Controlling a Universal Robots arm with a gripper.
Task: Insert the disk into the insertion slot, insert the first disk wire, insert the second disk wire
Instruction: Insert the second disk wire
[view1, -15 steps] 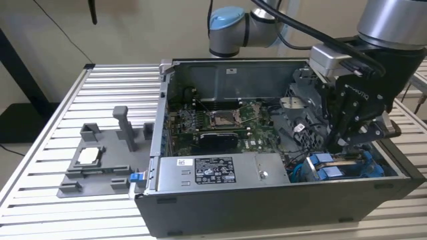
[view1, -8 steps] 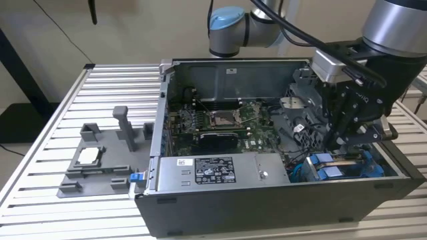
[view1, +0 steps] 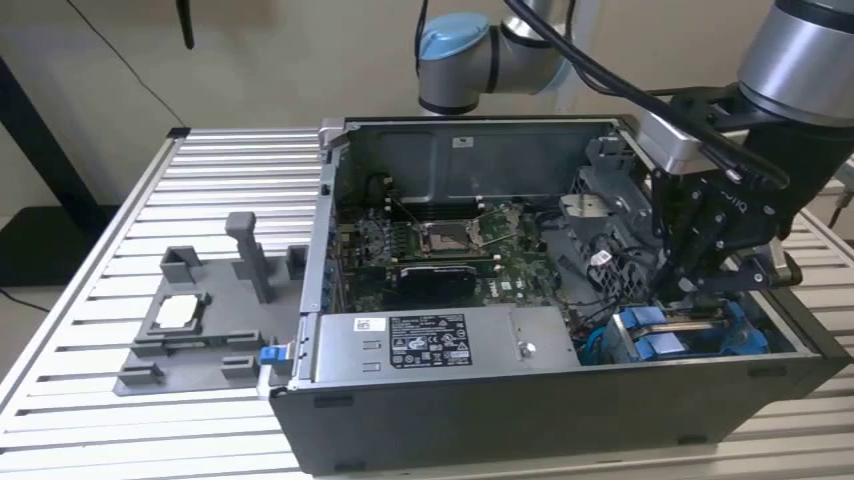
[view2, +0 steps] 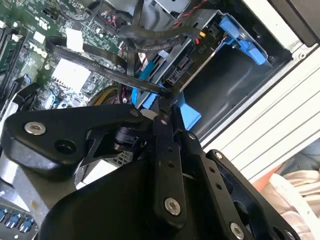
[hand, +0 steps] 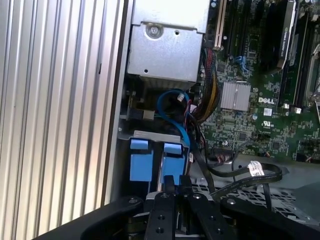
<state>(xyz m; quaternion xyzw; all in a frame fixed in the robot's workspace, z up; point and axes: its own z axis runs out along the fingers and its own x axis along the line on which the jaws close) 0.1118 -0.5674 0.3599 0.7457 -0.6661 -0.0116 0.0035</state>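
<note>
Gripper (view2: 167, 100): nearest the lens in both wrist views, down inside the case over the drive bay. Its fingers (hand: 167, 186) are drawn almost together. Whether a thin plug or wire sits between them I cannot tell.
Table (view1: 240, 160): slatted, with open room all round the case; none of it is useful to the arm at this depth.
Computer case (view1: 534, 420): side open. The corner walls at the exterior view's right stand close to the gripper, so I judge sideways travel tight and straight up the only free way out.
Power-supply box (view1: 427, 345): just beside the bay, closing in the other flank.
Disk (hand: 172, 162): in its blue carrier, sitting in the slot at the case corner directly under the fingertips, apparently seated.
Black wires (hand: 245, 172): loose loops draped between the motherboard (view1: 454, 240) and the bay, lying against the gripper links. A lift or twist could likely snag one and drag a plug loose.
Blue cable (hand: 167, 100): curled just beyond the carrier tabs, another catch point.
Connector edge: small and partly hidden, so a skewed push risks jamming or bending it.
</note>
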